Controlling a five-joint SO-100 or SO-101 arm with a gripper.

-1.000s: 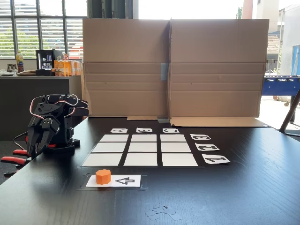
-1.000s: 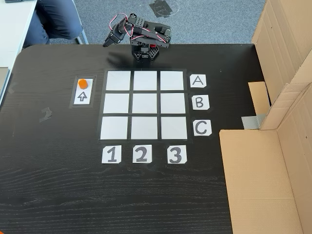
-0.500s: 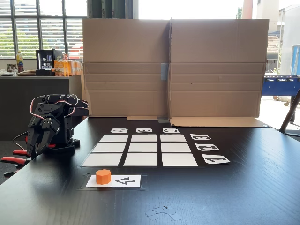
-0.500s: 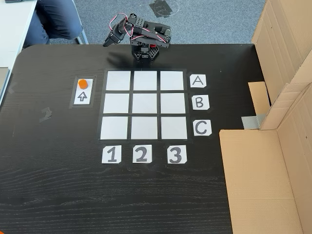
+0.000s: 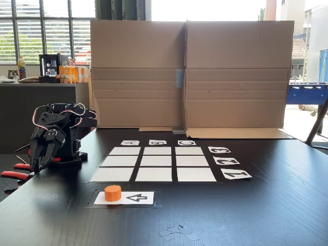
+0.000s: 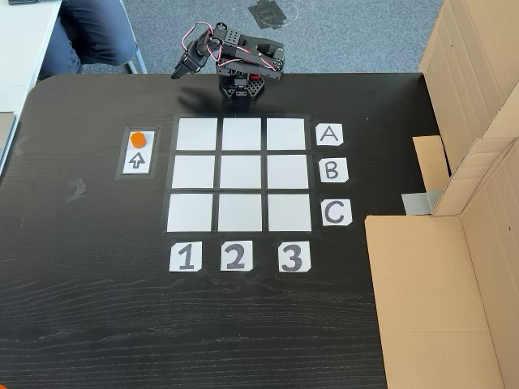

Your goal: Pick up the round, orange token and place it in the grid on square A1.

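The desk (image 6: 97,324) carries the grid (image 6: 240,174); the folded arm's gripper (image 6: 180,70) hangs at the far edge, its opening too small to tell. The token (image 6: 138,138) sits on the arrow card (image 6: 138,159) beside square A1 (image 6: 197,134). Reaching out comes next, I'd say.

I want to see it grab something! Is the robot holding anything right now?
No, nothing is held. The tool hangs by the robot's base, away from the orange token, which sits on its arrow card.

Bright daylight floods from the blown-out windows (image 5: 46,31); soft glare sheens the dark desk (image 5: 266,205); both views sharp, shadows faint.
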